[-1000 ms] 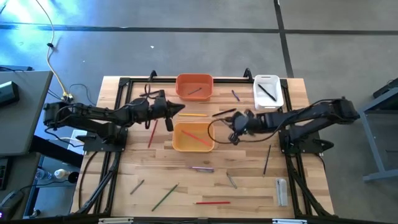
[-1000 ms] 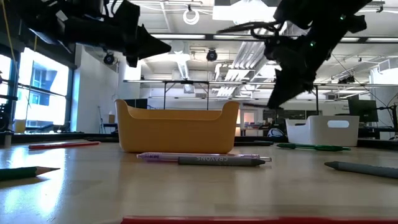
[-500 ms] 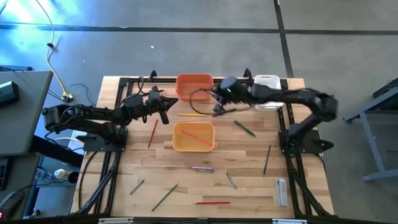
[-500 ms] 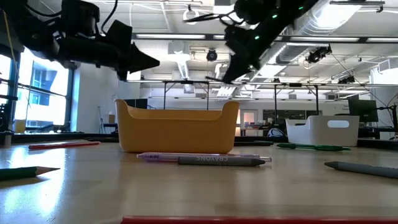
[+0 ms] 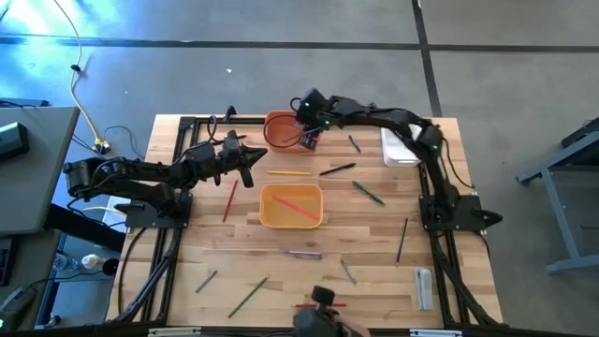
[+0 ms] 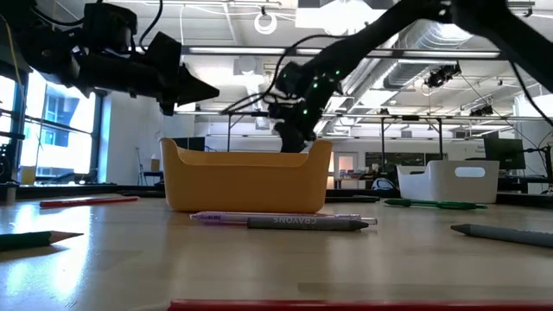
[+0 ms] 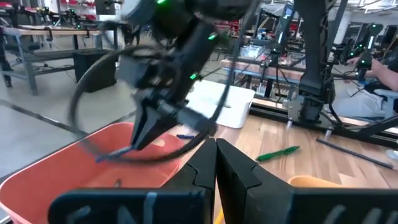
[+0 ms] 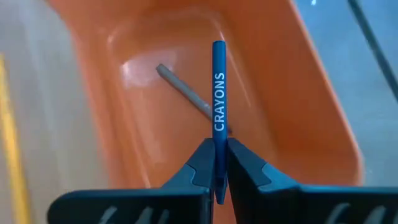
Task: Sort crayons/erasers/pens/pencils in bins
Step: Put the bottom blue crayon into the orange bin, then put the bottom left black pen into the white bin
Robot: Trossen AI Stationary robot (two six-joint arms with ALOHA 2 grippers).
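Overhead view looking down, table-level view across, both wrist views sharing orange bin (image 8: 298, 93)

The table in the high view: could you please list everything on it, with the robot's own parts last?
orange bin: one, far edge
yellow-orange bin: one, mid-table
white bin: one, far right, partly under the right arm
loose sticks: about eleven, scattered on the wood: red, green, black, grey, yellow, pink
red stick: one, in the yellow-orange bin
grey stick: one, in the orange bin
blue crayon: one, held over the orange bin
white object: one, near right; kind unclear
left claw: shut, empty, beside the orange bin
right claw: shut on the blue crayon
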